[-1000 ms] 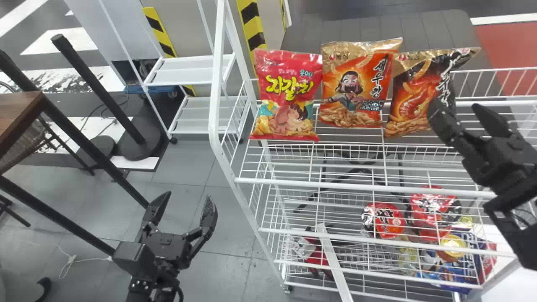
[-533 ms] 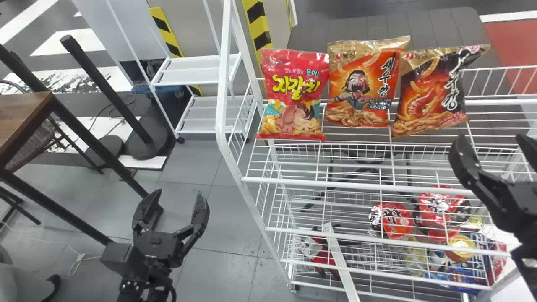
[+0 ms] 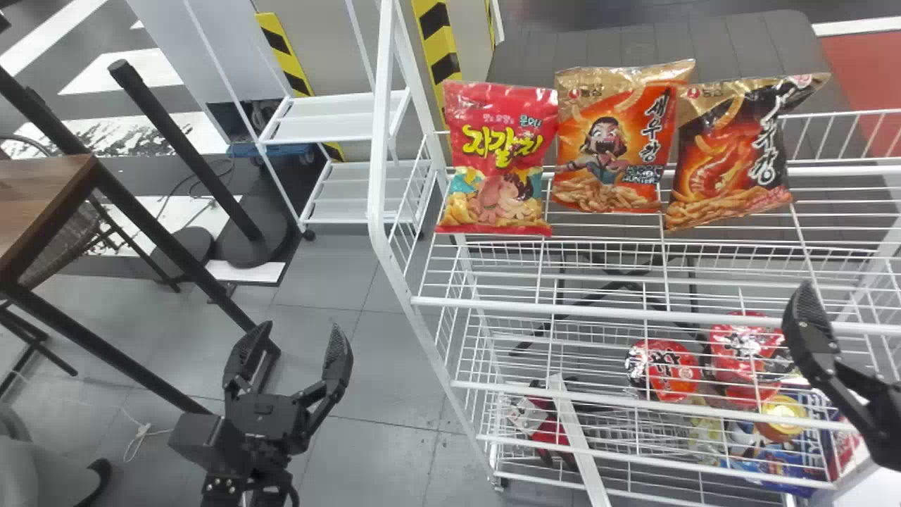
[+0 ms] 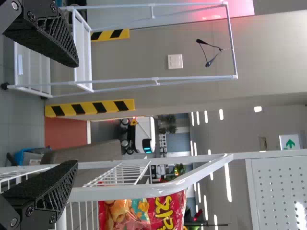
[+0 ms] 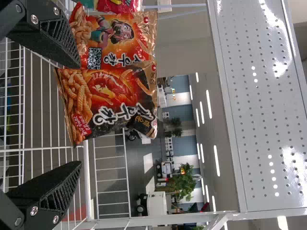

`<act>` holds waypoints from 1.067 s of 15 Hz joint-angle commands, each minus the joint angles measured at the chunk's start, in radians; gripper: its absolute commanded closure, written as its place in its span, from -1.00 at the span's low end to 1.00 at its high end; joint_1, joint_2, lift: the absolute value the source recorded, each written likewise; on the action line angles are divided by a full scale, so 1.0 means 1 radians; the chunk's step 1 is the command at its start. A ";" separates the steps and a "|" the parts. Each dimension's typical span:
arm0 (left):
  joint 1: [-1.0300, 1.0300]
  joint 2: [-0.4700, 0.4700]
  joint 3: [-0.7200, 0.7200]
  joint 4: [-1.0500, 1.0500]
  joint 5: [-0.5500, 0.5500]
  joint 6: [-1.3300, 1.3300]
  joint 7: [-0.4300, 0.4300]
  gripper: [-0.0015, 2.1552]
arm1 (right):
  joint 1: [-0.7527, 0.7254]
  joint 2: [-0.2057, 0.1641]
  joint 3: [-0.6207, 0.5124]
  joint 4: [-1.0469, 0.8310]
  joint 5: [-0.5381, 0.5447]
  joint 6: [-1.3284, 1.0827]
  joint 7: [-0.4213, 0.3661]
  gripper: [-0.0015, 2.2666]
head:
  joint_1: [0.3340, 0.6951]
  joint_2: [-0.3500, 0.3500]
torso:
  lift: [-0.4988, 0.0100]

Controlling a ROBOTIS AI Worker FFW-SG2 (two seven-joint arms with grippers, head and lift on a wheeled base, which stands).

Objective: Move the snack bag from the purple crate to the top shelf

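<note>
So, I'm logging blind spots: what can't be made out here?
Head view: parts of the blue packet, behind the rack's wires.
Head view: one finger of the right pincer, beyond the edge.
Left wrist view: much of the red bag, cut off by the edge.
Right wrist view: part of the orange bag, behind a finger.

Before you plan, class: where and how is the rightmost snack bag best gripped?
Probably pinch the rightmost snack bag by its right edge, front to back, coming from the robot's right: it stands roughly upright, broad face forward; the middle bag crowds its left, while its right is free.
</note>
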 commanded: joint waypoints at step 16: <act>0.015 -0.011 0.015 -0.013 -0.002 0.010 0.000 -0.91 | 0.024 0.005 0.037 -0.009 0.078 0.006 -0.008 -0.90 | 1.00 0.93 | 0.97</act>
